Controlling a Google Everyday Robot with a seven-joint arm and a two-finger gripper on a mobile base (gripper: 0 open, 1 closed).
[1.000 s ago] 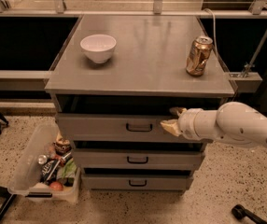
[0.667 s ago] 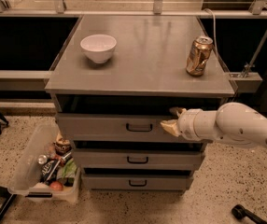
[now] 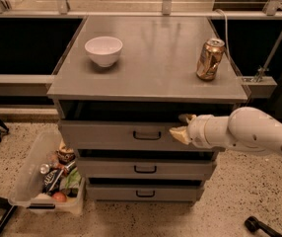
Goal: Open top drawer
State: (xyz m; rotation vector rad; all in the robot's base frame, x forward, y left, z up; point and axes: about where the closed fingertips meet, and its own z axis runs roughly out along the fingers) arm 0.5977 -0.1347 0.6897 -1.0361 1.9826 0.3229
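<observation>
- Top drawer (image 3: 101, 135), partly out, sits under the worktop (image 3: 156, 78).
- Pincer (image 3: 182, 127) is at its front, 3 o'clock of the handle (image 3: 147, 135); I cannot tell its opening.
- Pull straight toward 6 o'clock, level.

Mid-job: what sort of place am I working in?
Likely a lab or office area: grey drawer cabinet, speckled floor, clear bin of snacks beside it. The gripper is at the top drawer, right of its handle.

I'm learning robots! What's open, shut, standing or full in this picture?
top drawer: partly pulled out, dark gap above.
middle drawer: looks shut.
bottom drawer: looks shut.
gripper: at top drawer's front, right of handle.
bowl: upright, looks empty.
can: standing upright.
floor bin: lidless, holding stuff.
</observation>
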